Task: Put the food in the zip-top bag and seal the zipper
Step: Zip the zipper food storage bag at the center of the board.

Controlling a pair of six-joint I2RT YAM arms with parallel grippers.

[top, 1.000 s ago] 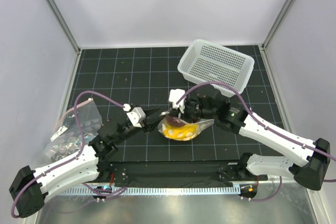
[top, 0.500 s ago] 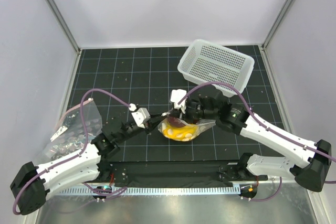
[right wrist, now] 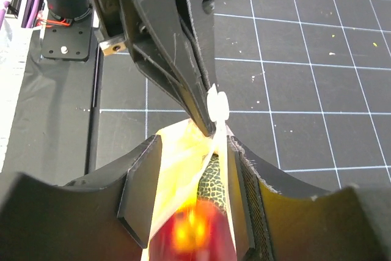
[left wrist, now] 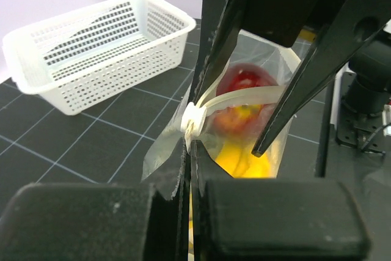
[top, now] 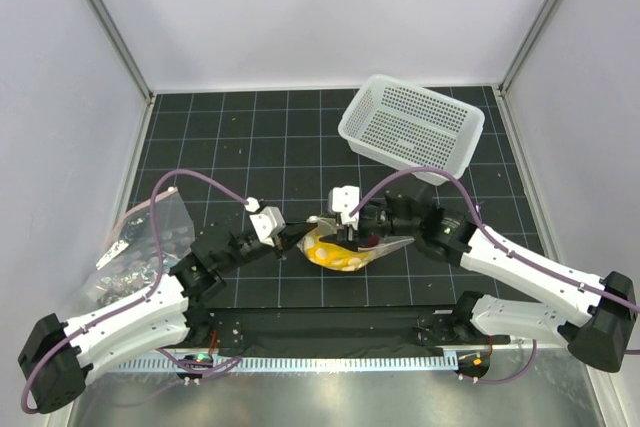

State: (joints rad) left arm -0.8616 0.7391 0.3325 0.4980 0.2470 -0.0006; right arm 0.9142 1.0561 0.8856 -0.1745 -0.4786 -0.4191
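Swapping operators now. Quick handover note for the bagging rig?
Grippers: left gripper shut on the zip-top bag at its zipper's end; right gripper open, jaws either side of the zipper.
In the bag, mid-table, nearer than the white basket: banana, red fruit, melon.
Done: food bagged, none loose in view.
Left: run the zipper shut; how much is sealed cannot be told.

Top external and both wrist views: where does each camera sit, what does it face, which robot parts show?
Top external: above, behind the bases, looking down at the table; both arms show.
Left wrist: on left arm, facing zip-top bag and basket; left gripper below.
Right wrist: on right arm, facing the bag; right gripper below.
Shared: both wrist views show the bag and the opposite gripper.
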